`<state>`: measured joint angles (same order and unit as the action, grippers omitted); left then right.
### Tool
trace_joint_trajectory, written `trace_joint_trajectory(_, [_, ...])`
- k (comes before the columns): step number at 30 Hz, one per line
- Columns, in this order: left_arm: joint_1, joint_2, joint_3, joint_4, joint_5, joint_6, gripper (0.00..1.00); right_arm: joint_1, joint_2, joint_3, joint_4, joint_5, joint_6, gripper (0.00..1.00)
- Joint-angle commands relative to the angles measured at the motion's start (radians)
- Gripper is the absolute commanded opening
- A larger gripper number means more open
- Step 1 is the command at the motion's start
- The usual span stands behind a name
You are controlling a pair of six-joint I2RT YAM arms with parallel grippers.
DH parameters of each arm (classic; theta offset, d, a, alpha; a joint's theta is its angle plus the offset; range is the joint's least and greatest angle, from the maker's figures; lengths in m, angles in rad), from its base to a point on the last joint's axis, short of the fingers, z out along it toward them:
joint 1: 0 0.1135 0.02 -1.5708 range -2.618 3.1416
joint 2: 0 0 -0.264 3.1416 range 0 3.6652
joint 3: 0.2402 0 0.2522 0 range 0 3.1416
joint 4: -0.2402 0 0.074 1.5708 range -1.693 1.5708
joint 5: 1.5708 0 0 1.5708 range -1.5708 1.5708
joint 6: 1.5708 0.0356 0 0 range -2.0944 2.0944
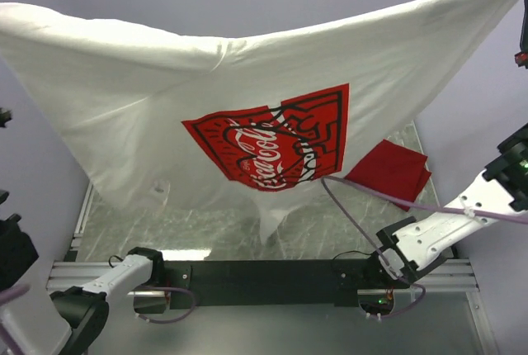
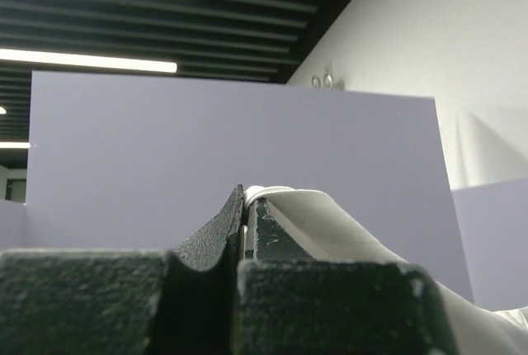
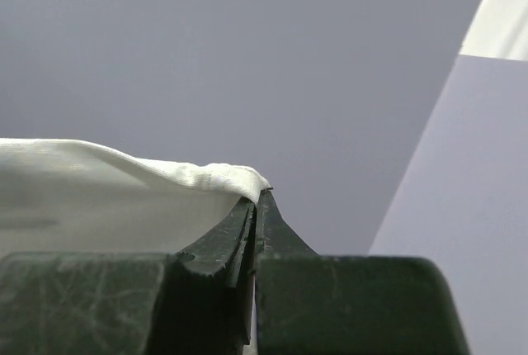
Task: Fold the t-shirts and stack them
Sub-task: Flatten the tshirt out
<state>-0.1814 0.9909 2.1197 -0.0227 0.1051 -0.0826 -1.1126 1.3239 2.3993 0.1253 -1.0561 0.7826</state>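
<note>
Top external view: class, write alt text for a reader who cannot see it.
A white shirt hangs spread wide above the table, held by its corners, red Coca-Cola print showing. A red shirt lies on the table beyond it.

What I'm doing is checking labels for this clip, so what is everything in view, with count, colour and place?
white t-shirt: one, white with a red square chest print, stretched in the air over the table.
red t-shirt: one, red, lying on the table at right, partly hidden by the white one.
table: one, grey marbled top, below the shirts.
partition panels: several, lilac, around the table.
arms: two, white and black, bases at the near edge.
left gripper: one, black, shut on an edge of the white t-shirt.
right gripper: one, black, shut on the white t-shirt's other end.
</note>
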Motion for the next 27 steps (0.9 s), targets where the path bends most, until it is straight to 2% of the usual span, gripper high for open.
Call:
trace_joint_trajectory(1, [-0.061, 0.038, 0.051, 0.026, -0.101, 0.049, 0.01, -0.039, 0.078, 0.043, 0.250, -0.062, 0.343, 0.00])
trace_joint_trajectory(8, [-0.150, 0.138, 0.066, -0.002, -0.173, 0.150, 0.01, -0.029, -0.080, -0.190, 0.273, -0.030, 0.222, 0.00])
trace_joint_trajectory(11, [-0.151, 0.184, 0.005, 0.000, -0.176, 0.153, 0.01, 0.045, -0.118, -0.294, 0.211, -0.050, 0.108, 0.00])
trace_joint_trajectory(13, [-0.150, 0.216, -0.067, -0.002, -0.189, 0.152, 0.01, 0.117, -0.159, -0.383, 0.032, -0.053, -0.114, 0.00])
trace_joint_trajectory(14, [-0.148, 0.225, -0.096, 0.004, -0.193, 0.158, 0.01, 0.214, -0.175, -0.409, -0.068, -0.023, -0.225, 0.00])
trace_joint_trajectory(15, [-0.145, 0.232, -0.165, 0.012, -0.193, 0.156, 0.01, 0.282, -0.189, -0.469, -0.271, 0.005, -0.457, 0.00])
trace_joint_trajectory(17, [-0.115, 0.241, -0.252, 0.041, -0.162, 0.124, 0.01, 0.438, -0.229, -0.563, -0.390, 0.077, -0.627, 0.00])
trace_joint_trajectory(18, [-0.103, 0.244, -0.345, 0.068, -0.147, 0.109, 0.01, 0.468, -0.241, -0.689, -0.412, 0.137, -0.713, 0.00])
trace_joint_trajectory(21, [-0.040, 0.275, -0.534, 0.147, -0.081, 0.017, 0.01, 0.552, -0.247, -0.910, -0.376, 0.232, -0.799, 0.00])
trace_joint_trajectory(24, [-0.004, 0.388, -0.660, 0.210, -0.042, -0.028, 0.01, 0.641, -0.172, -1.059, -0.327, 0.300, -0.857, 0.00])
trace_joint_trajectory(26, [0.002, 0.466, -0.676, 0.254, -0.033, -0.039, 0.01, 0.677, -0.071, -1.114, -0.281, 0.366, -0.872, 0.00])
trace_joint_trajectory(27, [0.002, 0.556, -0.661, 0.256, -0.033, -0.042, 0.01, 0.712, 0.008, -1.147, -0.230, 0.389, -0.873, 0.00])
